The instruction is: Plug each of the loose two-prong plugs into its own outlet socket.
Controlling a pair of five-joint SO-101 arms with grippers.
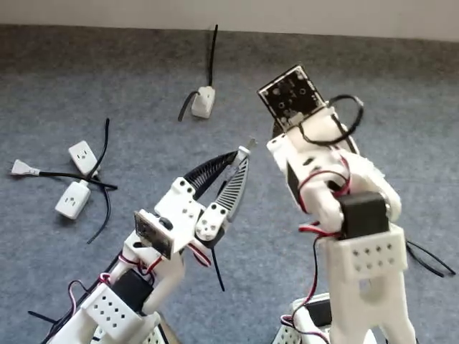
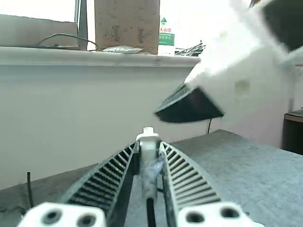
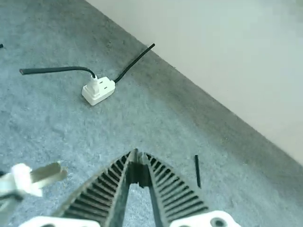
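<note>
The left arm rises from the near-left corner and slants up and toward the middle. Its left gripper point(image 1: 240, 160) point(image 2: 148, 147) is pinched on a white two-prong plug point(image 1: 248, 150) point(image 2: 147, 135) point(image 3: 34, 176), prongs forward and the black cord trailing down between the fingers. The right arm point(image 1: 344, 193) stands tall just beside it and bends forward; the right gripper point(image 3: 138, 164) is pressed together and empty above the grey carpet point(image 1: 143, 72). Beyond them lies an outlet socket point(image 1: 203, 102) point(image 3: 98, 91) with a plug already seated in it. Far left lie two more sockets point(image 1: 82, 156) point(image 1: 72, 202) and a loose plug point(image 1: 21, 169).
</note>
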